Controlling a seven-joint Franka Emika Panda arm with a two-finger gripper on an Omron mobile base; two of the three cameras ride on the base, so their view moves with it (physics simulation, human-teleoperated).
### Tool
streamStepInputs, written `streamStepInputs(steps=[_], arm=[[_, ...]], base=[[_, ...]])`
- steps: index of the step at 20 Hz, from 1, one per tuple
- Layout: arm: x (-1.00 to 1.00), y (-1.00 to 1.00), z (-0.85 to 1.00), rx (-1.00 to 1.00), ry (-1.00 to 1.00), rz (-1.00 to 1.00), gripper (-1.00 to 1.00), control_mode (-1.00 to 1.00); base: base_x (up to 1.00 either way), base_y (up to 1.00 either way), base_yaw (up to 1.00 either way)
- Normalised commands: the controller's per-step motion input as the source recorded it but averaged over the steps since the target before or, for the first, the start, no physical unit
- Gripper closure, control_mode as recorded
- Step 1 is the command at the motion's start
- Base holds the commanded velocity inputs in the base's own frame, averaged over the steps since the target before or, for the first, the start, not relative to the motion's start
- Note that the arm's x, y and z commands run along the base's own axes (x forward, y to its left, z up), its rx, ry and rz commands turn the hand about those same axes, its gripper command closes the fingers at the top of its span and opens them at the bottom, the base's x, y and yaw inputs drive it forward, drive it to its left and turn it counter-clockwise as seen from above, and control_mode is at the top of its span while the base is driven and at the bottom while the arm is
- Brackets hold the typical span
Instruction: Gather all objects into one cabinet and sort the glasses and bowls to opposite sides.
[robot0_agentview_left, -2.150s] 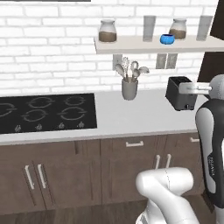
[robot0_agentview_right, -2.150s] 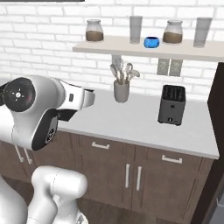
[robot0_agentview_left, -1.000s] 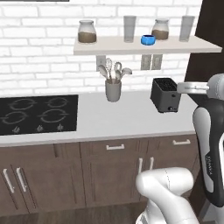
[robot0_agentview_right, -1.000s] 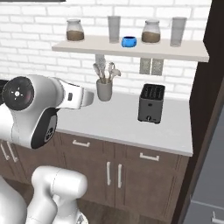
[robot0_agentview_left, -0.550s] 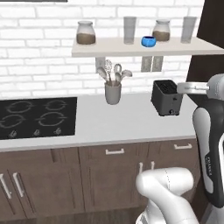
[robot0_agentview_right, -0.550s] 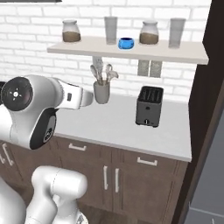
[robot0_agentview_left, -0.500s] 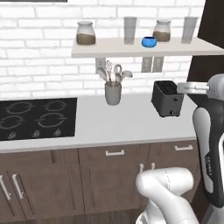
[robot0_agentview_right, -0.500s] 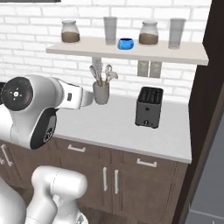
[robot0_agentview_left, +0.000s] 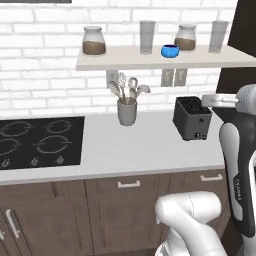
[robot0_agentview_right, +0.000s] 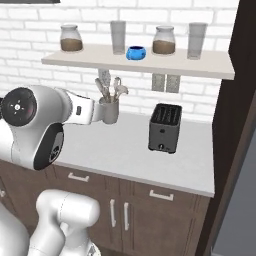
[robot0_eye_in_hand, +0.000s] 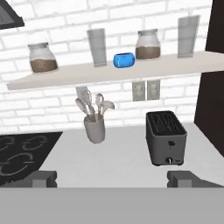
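On a white wall shelf (robot0_agentview_left: 125, 61) stand two tall clear tumblers (robot0_agentview_left: 147, 36) (robot0_agentview_left: 218, 36) and a small glossy blue bowl (robot0_agentview_left: 170, 50). The hand view faces the same shelf, with one tumbler (robot0_eye_in_hand: 96, 47) left of the blue bowl (robot0_eye_in_hand: 124, 60) and the other tumbler (robot0_eye_in_hand: 188, 36) far right. From the right base view I see the bowl (robot0_agentview_right: 135, 52) between both tumblers (robot0_agentview_right: 118, 37) (robot0_agentview_right: 197, 40). My gripper (robot0_eye_in_hand: 113, 178) is open and empty, well back from the shelf above the counter. The cabinet's handled door is out of the hand view.
Two lidded jars of brown stuff (robot0_agentview_left: 93, 41) (robot0_agentview_left: 186, 37) share the shelf. Below on the counter stand a black toaster (robot0_agentview_left: 192, 118) and a grey utensil crock (robot0_agentview_left: 127, 111). A black cooktop (robot0_agentview_left: 40, 142) lies left. A dark brown wooden panel (robot0_agentview_right: 245, 100) rises at the right.
The whole scene has slid left and grown larger in both base views, so the base has driven right and closer. The shelf things have not moved; the last half second shows little shift.
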Motion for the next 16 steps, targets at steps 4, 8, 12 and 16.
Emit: streamStepInputs(steps=[4,8,12,16], arm=[[0.00,0.00,0.00,0.00,0.00,0.00,-1.00,1.00],[0.00,0.00,0.00,0.00,0.00,0.00,-1.00,1.00],[0.00,0.00,0.00,0.00,0.00,0.00,-1.00,1.00],[0.00,0.00,0.00,0.00,0.00,0.00,-1.00,1.00]], base=[[0.35,-0.42,0.00],[0.02,-0.02,0.00],[0.48,-0.18,-0.07],[0.55,-0.02,-0.23]])
